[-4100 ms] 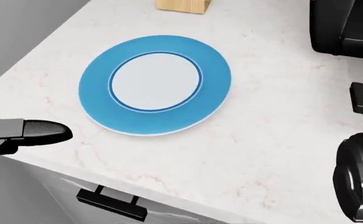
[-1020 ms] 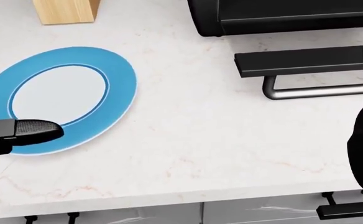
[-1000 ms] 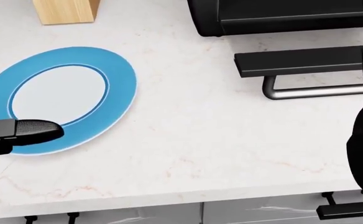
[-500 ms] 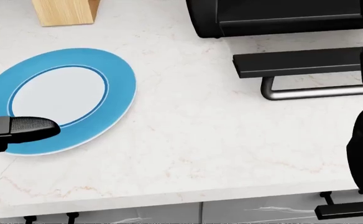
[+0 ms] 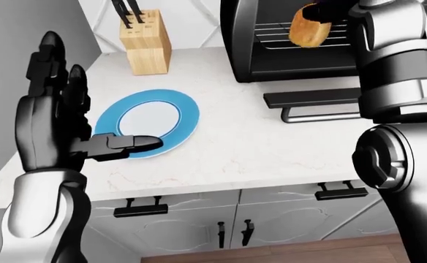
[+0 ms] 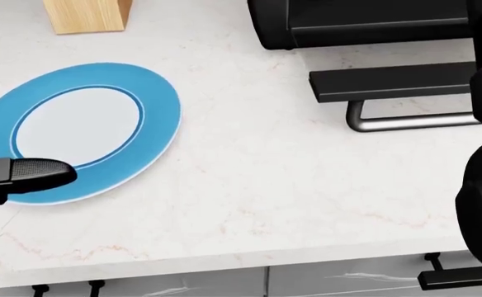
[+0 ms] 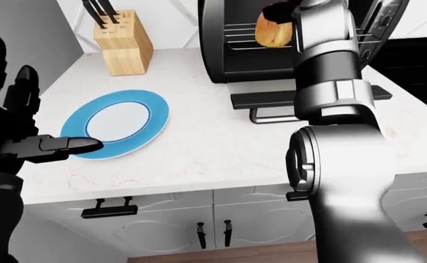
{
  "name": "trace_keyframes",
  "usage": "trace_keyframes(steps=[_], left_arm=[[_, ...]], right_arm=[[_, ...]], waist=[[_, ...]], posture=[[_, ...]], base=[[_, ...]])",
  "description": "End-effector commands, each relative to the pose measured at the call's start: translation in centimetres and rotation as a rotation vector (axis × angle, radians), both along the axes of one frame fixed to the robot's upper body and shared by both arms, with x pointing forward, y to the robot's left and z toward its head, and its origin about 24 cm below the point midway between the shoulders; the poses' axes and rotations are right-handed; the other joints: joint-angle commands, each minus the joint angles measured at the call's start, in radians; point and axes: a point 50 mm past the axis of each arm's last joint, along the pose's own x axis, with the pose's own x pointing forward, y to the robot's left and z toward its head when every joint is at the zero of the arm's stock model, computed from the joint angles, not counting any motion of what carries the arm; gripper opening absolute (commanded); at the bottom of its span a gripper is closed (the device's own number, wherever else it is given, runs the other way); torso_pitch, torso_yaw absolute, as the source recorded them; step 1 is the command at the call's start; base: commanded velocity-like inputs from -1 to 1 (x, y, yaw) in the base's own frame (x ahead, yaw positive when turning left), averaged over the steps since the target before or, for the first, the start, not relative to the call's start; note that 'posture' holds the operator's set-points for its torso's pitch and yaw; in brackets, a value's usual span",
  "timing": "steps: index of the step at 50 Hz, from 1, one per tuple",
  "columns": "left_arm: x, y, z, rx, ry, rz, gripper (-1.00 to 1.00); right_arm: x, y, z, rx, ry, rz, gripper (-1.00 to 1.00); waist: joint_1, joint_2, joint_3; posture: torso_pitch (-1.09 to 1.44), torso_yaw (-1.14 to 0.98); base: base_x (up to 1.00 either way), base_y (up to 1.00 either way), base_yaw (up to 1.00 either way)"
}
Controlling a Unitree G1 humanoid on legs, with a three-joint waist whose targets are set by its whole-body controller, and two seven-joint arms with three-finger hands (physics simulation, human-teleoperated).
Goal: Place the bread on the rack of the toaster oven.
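Note:
A golden bread roll point(image 5: 308, 31) hangs at the open mouth of the black toaster oven point(image 5: 272, 55), level with its wire rack point(image 5: 272, 37). My right hand point(image 5: 324, 7) is shut on the top of the roll; I cannot tell whether the roll touches the rack. The oven door point(image 5: 312, 98) lies folded down flat, its bar handle point(image 6: 415, 120) toward me. Raised at the left of the left-eye view, my left hand point(image 5: 89, 109) is open and holds nothing. Its thumb point(image 6: 34, 170) reaches over the rim of the blue plate point(image 6: 154, 117).
A wooden knife block point(image 5: 144, 48) stands above the plate against the wall. The marble counter point(image 6: 266, 185) ends at its left edge point(image 5: 23, 159) beside a grey wall. Cabinet doors with dark handles point(image 5: 140, 207) lie below. My right arm point(image 7: 338, 109) crosses the oven door.
Over four seconds the camera swung right, so the plate slid left and the oven came into view. In the last second the picture barely shifts; my left thumb drifts slightly left.

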Motion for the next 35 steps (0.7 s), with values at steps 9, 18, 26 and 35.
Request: trace_keyframes(steps=[9, 18, 26, 35], left_arm=[[-0.5, -0.1, 1.0, 0.013, -0.073, 0.003, 1.0], [-0.5, -0.1, 1.3, 0.014, -0.077, 0.0, 1.0], [-0.4, -0.2, 1.2, 0.013, -0.076, -0.003, 1.0], [-0.3, -0.2, 1.0, 0.012, -0.073, -0.005, 1.0]], right_arm=[[-0.9, 0.2, 2.7, -0.032, -0.094, 0.009, 0.81], [-1.4, 0.0, 3.4, -0.041, -0.095, 0.007, 1.0], [-3.0, 0.3, 4.3, -0.054, -0.111, 0.011, 1.0], [-5.0, 0.8, 5.2, -0.075, -0.133, 0.013, 1.0]], waist=[[0.001, -0.002, -0.028], [0.001, -0.002, -0.026], [0.003, -0.003, -0.024], [0.004, -0.004, -0.021]], posture=[[0.0, 0.0], [0.0, 0.0], [0.0, 0.0], [0.0, 0.0]], base=[[0.0, 0.0, 0.0], [0.0, 0.0, 0.0], [0.0, 0.0, 0.0], [0.0, 0.0, 0.0]])
